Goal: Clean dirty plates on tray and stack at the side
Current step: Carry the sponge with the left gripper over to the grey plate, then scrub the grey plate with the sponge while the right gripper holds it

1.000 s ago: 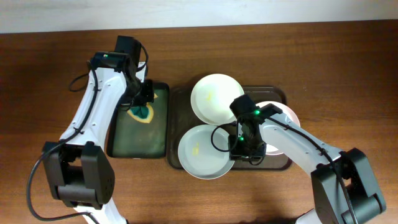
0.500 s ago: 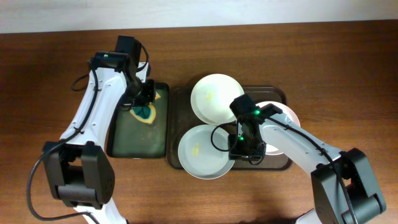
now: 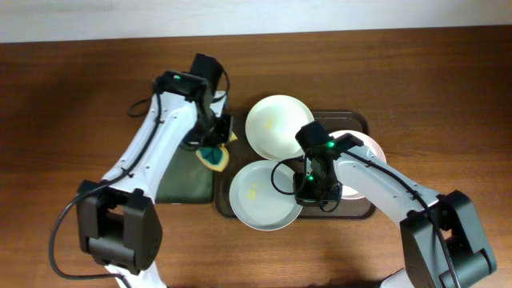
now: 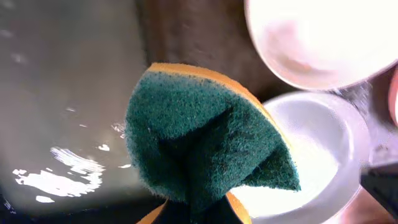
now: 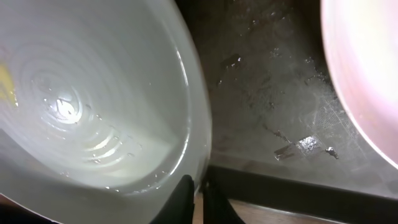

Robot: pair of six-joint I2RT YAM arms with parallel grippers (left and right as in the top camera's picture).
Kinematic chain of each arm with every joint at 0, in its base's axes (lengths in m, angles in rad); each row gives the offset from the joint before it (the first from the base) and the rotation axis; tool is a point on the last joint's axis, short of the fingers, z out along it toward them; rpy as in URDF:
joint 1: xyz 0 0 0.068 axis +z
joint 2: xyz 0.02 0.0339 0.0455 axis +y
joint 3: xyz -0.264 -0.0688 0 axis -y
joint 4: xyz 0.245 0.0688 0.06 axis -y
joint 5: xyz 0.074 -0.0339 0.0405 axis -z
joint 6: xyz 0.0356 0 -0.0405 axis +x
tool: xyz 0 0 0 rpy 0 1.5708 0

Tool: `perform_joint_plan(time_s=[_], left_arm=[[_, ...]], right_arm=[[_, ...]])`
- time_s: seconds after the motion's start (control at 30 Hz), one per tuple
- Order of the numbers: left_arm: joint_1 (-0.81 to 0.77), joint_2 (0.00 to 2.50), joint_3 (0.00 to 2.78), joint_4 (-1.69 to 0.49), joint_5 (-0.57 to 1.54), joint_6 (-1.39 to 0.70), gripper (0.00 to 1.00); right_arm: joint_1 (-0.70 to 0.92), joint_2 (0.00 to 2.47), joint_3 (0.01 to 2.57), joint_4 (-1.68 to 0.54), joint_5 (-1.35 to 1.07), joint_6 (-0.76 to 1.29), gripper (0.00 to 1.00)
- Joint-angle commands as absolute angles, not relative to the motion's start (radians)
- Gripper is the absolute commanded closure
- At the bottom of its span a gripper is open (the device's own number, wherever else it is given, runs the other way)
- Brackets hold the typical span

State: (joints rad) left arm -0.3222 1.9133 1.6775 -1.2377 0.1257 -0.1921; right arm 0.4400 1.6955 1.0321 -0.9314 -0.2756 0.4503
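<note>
Only the tips of the right gripper (image 5: 198, 198) show, at the bottom edge of the right wrist view. They stand close together with the right rim of the near pale greenish-white round plate (image 5: 93, 93) pinched between them. That plate carries a small yellow smear (image 3: 253, 192) and lies at the near left of the large dark brown rectangular tray (image 3: 356, 120), overhanging its near rim.

The fingers of the left gripper (image 3: 213, 150) are hidden behind the green scouring sponge with yellow-orange backing (image 4: 205, 143). The sponge is folded and bunched, so the fingers are clamped on it. It hangs over the seam between the brown tray and the narrower black-rimmed greenish tray (image 3: 188, 182) on the left, which the left arm largely covers.

A second white plate with faint yellow marks (image 3: 278, 126) sits at the far left of the brown tray. The pale pink plate (image 3: 370, 148) on the right is mostly under the right arm. The tray floor between the plates looks wet.
</note>
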Motion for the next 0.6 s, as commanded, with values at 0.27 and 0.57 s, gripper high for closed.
perform_joint_plan(time_s=[0.27, 0.57], left_arm=[[-0.486, 1.908, 1.592, -1.221, 0.18, -0.303, 1.0], [-0.498, 1.908, 1.441, -1.073, 0.202, -0.348, 1.0]], right_arm=[[0.437, 1.705, 1.025, -0.9, -0.281, 0.514, 0.66], [0.437, 1.705, 1.024, -0.881, -0.281, 0.515, 0.73]])
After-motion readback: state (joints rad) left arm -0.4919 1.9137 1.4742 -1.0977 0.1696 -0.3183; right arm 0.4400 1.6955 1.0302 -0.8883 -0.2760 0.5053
